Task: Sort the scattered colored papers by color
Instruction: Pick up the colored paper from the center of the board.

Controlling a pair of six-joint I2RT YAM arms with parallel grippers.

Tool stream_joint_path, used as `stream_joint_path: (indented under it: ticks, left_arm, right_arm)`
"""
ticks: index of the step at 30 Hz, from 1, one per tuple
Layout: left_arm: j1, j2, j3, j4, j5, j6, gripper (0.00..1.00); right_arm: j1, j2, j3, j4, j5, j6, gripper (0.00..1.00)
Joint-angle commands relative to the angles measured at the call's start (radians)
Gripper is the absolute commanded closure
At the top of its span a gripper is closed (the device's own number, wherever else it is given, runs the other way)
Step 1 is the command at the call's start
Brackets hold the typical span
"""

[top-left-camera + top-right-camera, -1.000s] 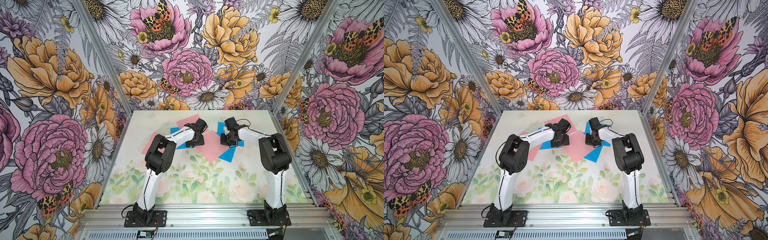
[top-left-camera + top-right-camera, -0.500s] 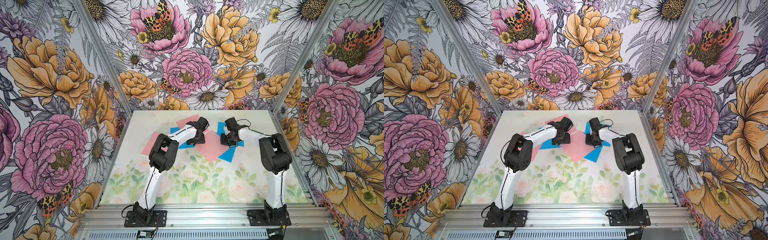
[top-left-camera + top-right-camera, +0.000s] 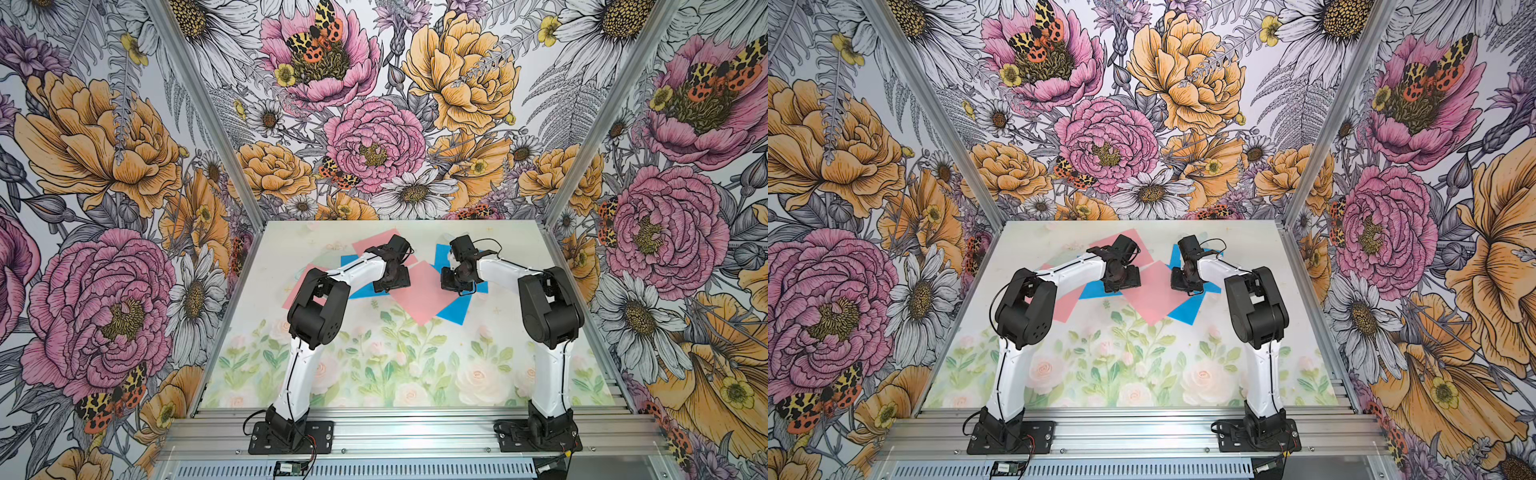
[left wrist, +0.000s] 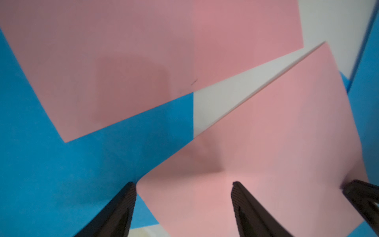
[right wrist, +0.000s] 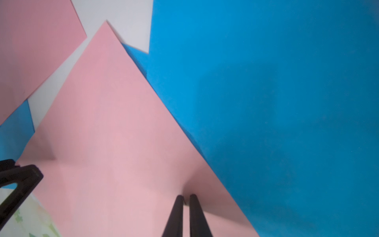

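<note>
Big painted flowers cover the walls (image 3: 124,166) around me, and the worktop (image 3: 374,365) carries a paler flower print. Six colored papers (image 3: 1152,297) lie flat on its far half, pink and blue mixed, overlapping in one loose group. The middle pink paper (image 3: 419,293) is on top, turned like a diamond, between the two arms. Behind it lies the far pink paper (image 3: 372,244), and the left pink paper (image 3: 297,287) is partly hidden by the left arm (image 3: 353,270). Under that arm is also the left blue paper (image 3: 360,291). On the other side are the near blue paper (image 3: 457,309) and the far blue paper (image 3: 441,254). The left pincer (image 4: 183,183) stands wide open and low over one corner of the middle pink paper. One of its fingers (image 4: 121,207) is above the left blue paper and the other is above the pink, and it holds nothing. The right pincer (image 5: 186,196) is almost fully closed, with only a thin slit. Its tips are down on the middle pink paper, near the edge that borders the blue. If some paper is caught between them, I cannot tell.
</note>
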Motion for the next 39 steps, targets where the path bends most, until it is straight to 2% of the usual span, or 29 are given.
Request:
stream_joint_path:
  ticks: [1,7,12,19,25,33,36,39]
  left_arm:
    - [-0.011,0.009,-0.087,0.111,0.212,-0.054,0.23]
    - [0.006,-0.018,-0.16,0.257,0.325,-0.07,0.23]
    - [0.038,-0.058,-0.257,0.378,0.371,-0.126,0.24]
    - [0.088,-0.112,-0.521,0.775,0.449,-0.332,0.23]
    - [0.063,-0.075,-0.521,0.787,0.446,-0.344,0.23]
    - [0.069,-0.102,-0.55,0.794,0.41,-0.399,0.26]
    - [0.079,-0.147,-0.62,0.858,0.393,-0.501,0.26]
    - [0.071,-0.138,-0.707,1.071,0.405,-0.663,0.25]
  right_arm:
    - [0.005,0.066,-0.035,-0.042,-0.009,-0.014,0.89]
    - [0.006,0.061,-0.039,-0.041,-0.008,-0.011,0.89]
    - [0.006,0.052,-0.053,-0.041,-0.002,-0.011,0.89]
    - [0.005,0.042,-0.056,-0.042,-0.002,-0.012,0.89]
    - [0.004,0.031,-0.061,-0.044,-0.002,-0.015,0.89]
    - [0.004,0.022,-0.081,-0.042,0.001,-0.017,0.89]
    - [0.004,0.023,-0.078,-0.042,-0.001,-0.015,0.89]
    - [0.004,0.02,-0.078,-0.042,-0.001,-0.018,0.89]
